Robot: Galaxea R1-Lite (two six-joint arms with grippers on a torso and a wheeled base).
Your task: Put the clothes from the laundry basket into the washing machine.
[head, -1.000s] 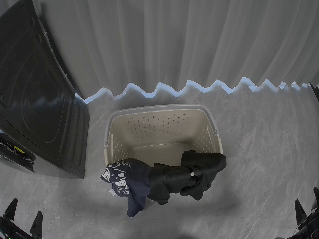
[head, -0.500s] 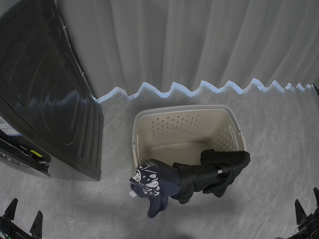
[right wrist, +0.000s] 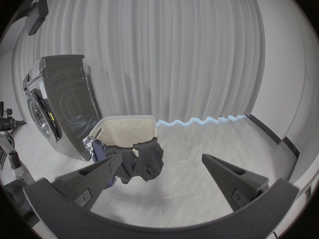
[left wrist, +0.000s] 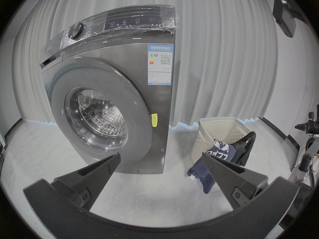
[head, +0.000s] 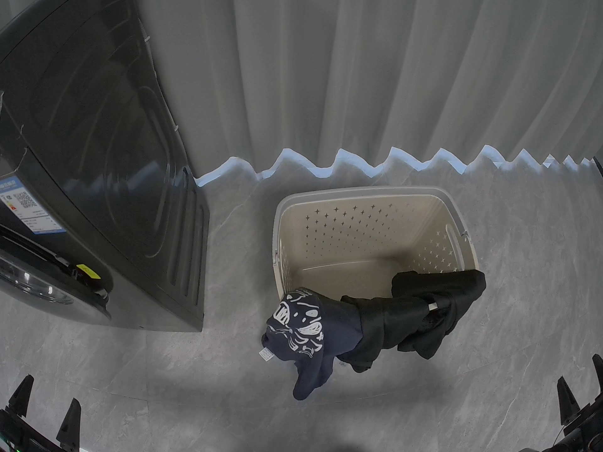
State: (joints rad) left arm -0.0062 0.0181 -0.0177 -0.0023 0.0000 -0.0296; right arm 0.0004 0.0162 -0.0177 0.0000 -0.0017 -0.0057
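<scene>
While the left gripper [left wrist: 160, 156] and right gripper [right wrist: 161, 156] stand open and empty, a navy shirt [head: 308, 328] and a black garment [head: 408, 318] drape over the basket's [head: 370, 191] near rim, right of the washing machine [head: 94, 158].

I lose the washing machine [head: 94, 158] at the head view's left edge; draped clothes [head: 389, 321] hide the near rim of the laundry basket [head: 364, 233].

You're looking at a washing machine [head: 94, 158] in dark, glossy metal, its drum [left wrist: 99, 115] bright steel, clear plastic film [left wrist: 133, 20] over its top. Your laundry basket [head: 370, 224] is matt beige plastic; the clothes [head: 377, 324] soft matt cloth. The floor [head: 534, 271] is smooth stone-look tile with a faint sheen
</scene>
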